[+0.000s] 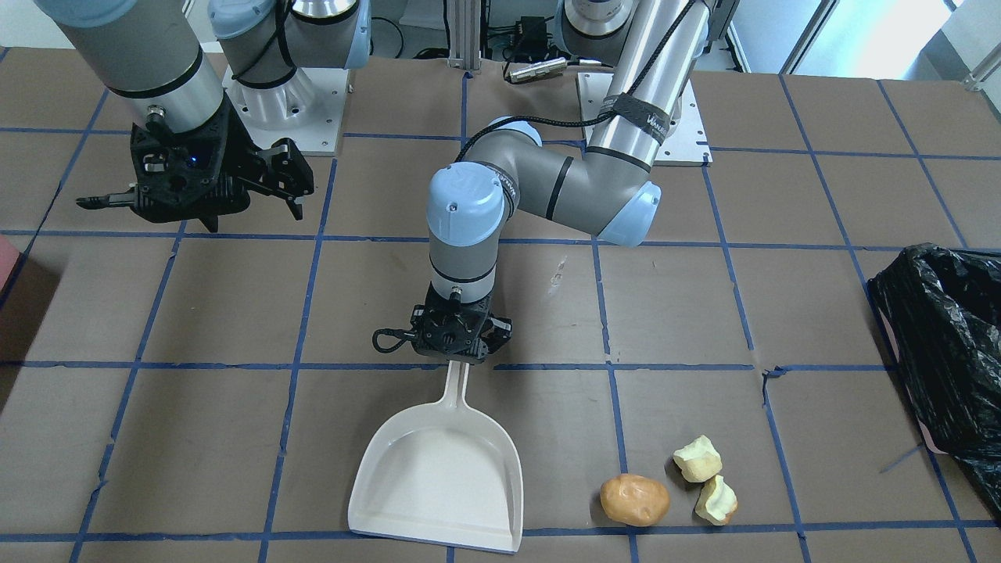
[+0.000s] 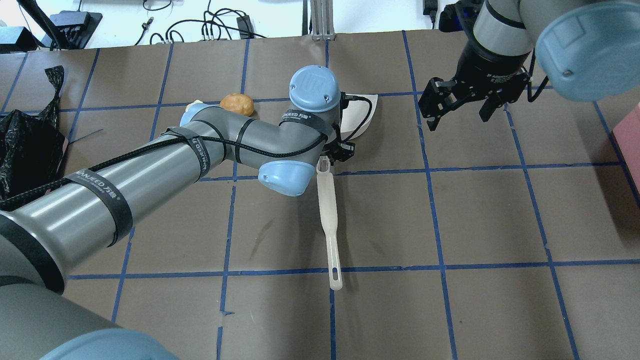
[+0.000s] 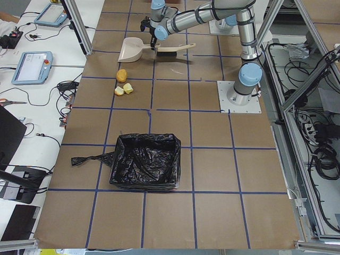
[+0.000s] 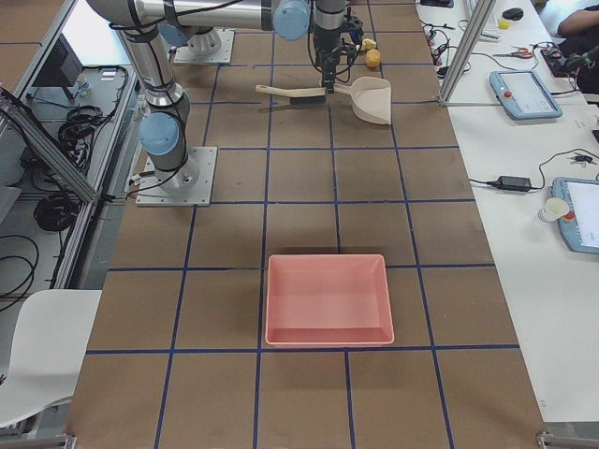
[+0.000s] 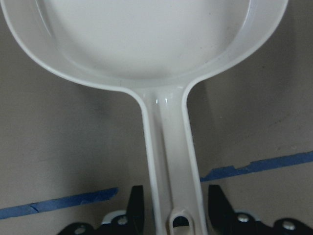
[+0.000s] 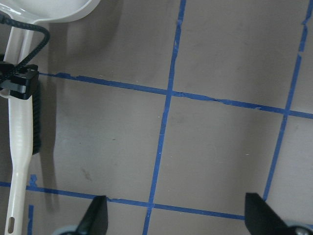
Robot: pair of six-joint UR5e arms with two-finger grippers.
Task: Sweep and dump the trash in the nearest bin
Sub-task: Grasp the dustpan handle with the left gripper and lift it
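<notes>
Trash (image 1: pixel 635 500) beside dustpan (image 1: pixel 438 477), left end effector (image 1: pixel 460 358) apart, astride dustpan handle (image 5: pixel 171 161)

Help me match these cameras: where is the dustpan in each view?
Front-facing: dustpan bottom centre.
Overhead: dustpan upper centre, mostly hidden behind the left arm.
Exterior left: dustpan top, left of centre.
Exterior right: dustpan top, right of centre.
Left wrist: dustpan fills the frame.
Right wrist: dustpan top left corner.
Shared landmark: the left claw straddling its handle.
</notes>
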